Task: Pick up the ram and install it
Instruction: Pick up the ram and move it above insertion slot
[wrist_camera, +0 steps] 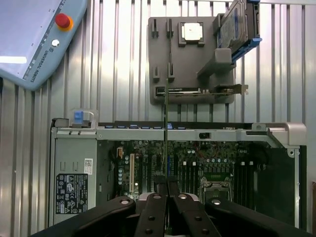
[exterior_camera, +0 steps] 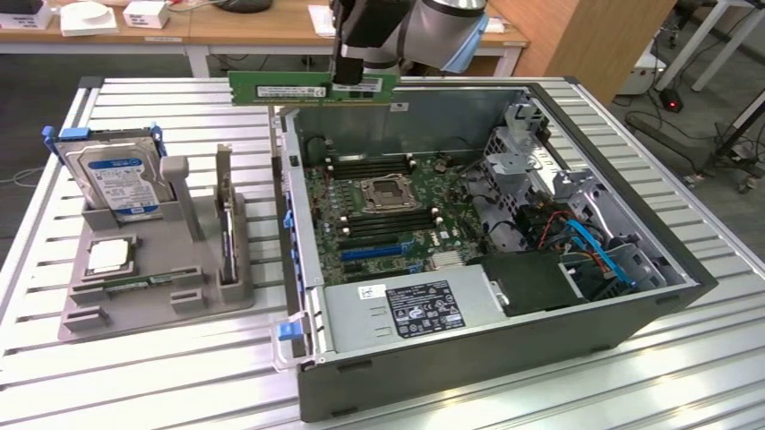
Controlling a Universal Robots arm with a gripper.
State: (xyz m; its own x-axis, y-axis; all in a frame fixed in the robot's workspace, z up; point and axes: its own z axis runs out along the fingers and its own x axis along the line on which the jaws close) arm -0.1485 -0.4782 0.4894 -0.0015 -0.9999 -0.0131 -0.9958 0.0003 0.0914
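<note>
One ram stick [exterior_camera: 281,87] is in the gripper [exterior_camera: 348,86], in the upper middle of the exterior view. The jaws are closed almost fully, pinching the thin green board near its right-hand end in that view, so most of its length juts toward the exterior view's left. It hangs level, long edge down, in the air over the far wall of the open computer case [exterior_camera: 502,367], touching nothing else. In the wrist view the stick [wrist_camera: 166,133] shows edge-on as a thin line running out from between the fingers [wrist_camera: 153,212], with the motherboard [wrist_camera: 197,163] beneath it.

So the picking-up looks done. The stick is clear of the gray holder [exterior_camera: 150,306] at the exterior view's left, where a hard drive [exterior_camera: 120,179] and a square chip [exterior_camera: 107,257] sit. The installing is not yet done. The long dark slots [exterior_camera: 365,165] beside the processor socket [exterior_camera: 390,192] look empty, and the stick is well above them.
</note>
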